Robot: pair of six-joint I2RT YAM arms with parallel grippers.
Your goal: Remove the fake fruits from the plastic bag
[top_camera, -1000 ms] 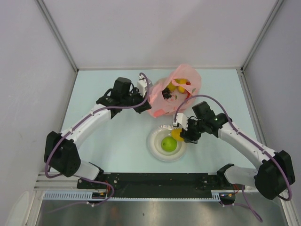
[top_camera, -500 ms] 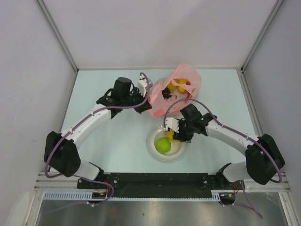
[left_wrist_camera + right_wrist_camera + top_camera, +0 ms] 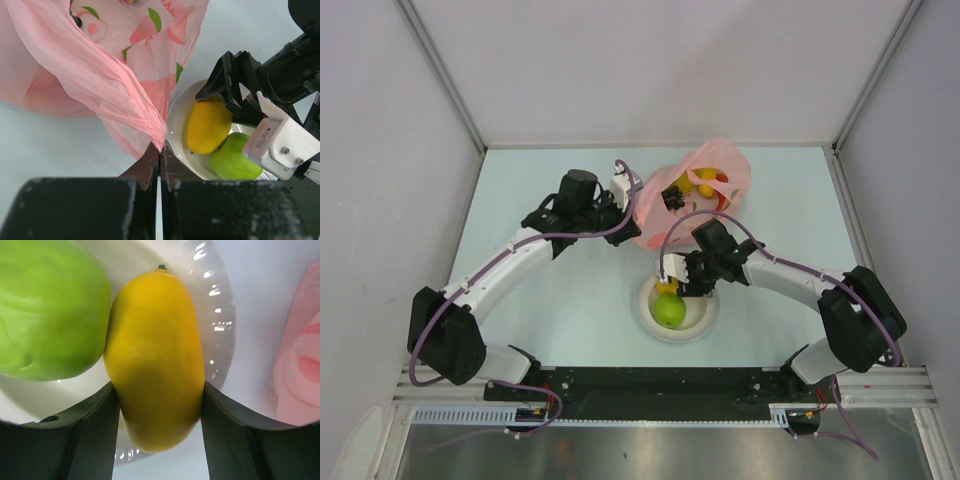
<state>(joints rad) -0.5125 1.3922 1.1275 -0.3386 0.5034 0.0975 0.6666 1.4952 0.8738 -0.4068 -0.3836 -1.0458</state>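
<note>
Left tool (image 3: pixel 159 154) pinched on pink bag (image 3: pixel 95 75) — right tool (image 3: pixel 157 410) clamps yellow fruit (image 3: pixel 155 340) touching green apple (image 3: pixel 45 310).

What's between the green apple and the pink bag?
Between green apple and plastic bag: the orange-yellow oblong fruit, held by the right gripper; left wrist view.
</note>
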